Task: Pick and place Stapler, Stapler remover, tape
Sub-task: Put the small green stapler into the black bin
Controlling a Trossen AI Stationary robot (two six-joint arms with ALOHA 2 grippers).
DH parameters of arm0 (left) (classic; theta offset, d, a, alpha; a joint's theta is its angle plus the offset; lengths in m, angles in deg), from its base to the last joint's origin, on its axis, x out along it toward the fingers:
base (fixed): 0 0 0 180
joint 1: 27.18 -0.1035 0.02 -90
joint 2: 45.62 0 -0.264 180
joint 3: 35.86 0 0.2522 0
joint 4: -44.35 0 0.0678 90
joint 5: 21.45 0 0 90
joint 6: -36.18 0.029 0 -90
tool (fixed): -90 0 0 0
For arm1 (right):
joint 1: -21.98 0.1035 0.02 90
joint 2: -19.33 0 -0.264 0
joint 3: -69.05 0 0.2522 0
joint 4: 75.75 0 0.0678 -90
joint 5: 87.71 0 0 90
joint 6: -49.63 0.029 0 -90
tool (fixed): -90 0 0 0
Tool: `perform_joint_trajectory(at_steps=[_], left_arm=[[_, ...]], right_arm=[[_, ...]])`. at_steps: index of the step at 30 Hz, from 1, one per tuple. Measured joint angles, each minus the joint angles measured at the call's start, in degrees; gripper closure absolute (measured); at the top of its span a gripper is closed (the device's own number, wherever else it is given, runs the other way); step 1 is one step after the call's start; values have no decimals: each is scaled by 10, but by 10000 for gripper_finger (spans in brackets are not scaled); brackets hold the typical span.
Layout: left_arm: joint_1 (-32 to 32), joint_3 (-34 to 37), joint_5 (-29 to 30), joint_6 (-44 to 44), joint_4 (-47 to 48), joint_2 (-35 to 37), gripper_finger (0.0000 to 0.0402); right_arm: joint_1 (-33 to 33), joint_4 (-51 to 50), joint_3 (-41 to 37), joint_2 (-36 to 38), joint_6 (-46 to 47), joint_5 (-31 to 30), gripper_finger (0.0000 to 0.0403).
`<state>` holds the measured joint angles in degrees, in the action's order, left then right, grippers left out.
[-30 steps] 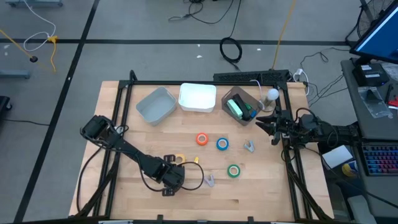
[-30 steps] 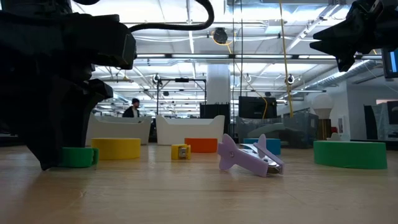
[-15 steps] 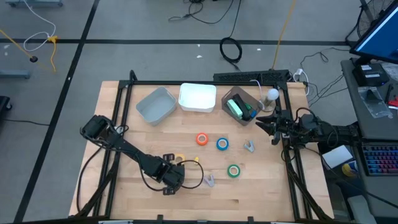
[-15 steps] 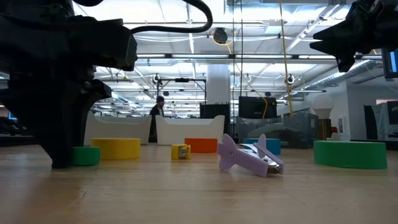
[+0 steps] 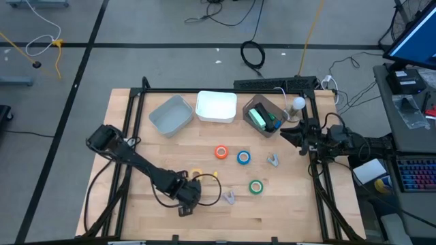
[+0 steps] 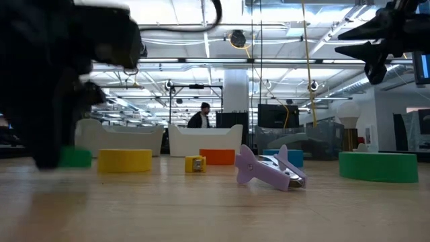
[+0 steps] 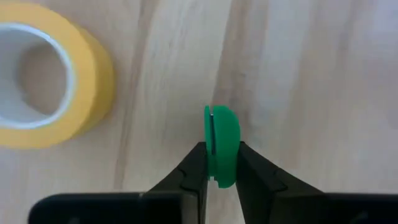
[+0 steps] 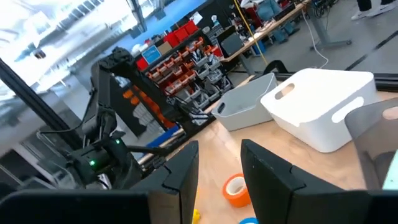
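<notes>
My left gripper [image 7: 221, 155] is near the table's front left [image 5: 184, 203], pointing steeply down and shut on a small solid green piece [image 7: 222, 130], which also shows in the low view [image 6: 74, 158]. The yellow tape roll [image 7: 37, 74] lies flat beside it [image 5: 196, 174]. The red-orange roll [image 5: 221, 152], blue roll [image 5: 243, 158] and green roll [image 5: 255, 186] lie flat mid-table. Two purple staple removers [image 5: 229, 197] [image 5: 272, 160] rest on the wood. A green stapler [image 5: 261, 119] lies in the grey bin. My right gripper [image 5: 289, 134] waits open at the right edge. My left gripper pinches the green piece by its two flat faces [image 7: 222, 167] between its two fingers [image 7: 194, 163]. The fingers come from above, slanting down. The piece stands on edge between them, its rounded end sticking out past the fingertips, just off the wood.
Three bins stand along the far side: a blue-grey one [image 5: 171, 114], a white one [image 5: 216, 107] and a grey one [image 5: 269, 109]. A tiny yellow piece [image 6: 195, 163] lies near the yellow roll. A black frame [image 5: 225, 90] borders the table. A person walks far behind.
My left gripper has risen a little and rolled slightly, taking the green piece up off the table. My right gripper has rolled about its own axis without changing place.
</notes>
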<state>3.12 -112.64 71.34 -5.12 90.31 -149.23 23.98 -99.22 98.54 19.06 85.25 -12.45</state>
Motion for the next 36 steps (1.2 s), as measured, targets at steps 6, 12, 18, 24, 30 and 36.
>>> perform_joint_trajectory(at_steps=[6, 12, 18, 24, 30, 36], left_arm=[[-2, -1, 30, -30, -53, 58, 337], [-11, -2, 98, -39, -132, 102, 332], [-36, -2, 152, -17, -200, 114, 331], [-78, -2, 173, 23, -298, 114, 331], [-129, -2, 173, 81, -380, 114, 330], [-188, -2, 168, 128, -407, 114, 330]], right_arm=[[0, 33, 0, 0, 11, -1, 287], [0, 96, 0, 0, -10, -3, 287], [0, 134, 0, 0, -31, -4, 287], [0, 188, 0, -5, -37, -6, 287], [0, 229, 0, -10, -68, -62, 287], [0, 228, 0, -19, -81, -138, 287]])
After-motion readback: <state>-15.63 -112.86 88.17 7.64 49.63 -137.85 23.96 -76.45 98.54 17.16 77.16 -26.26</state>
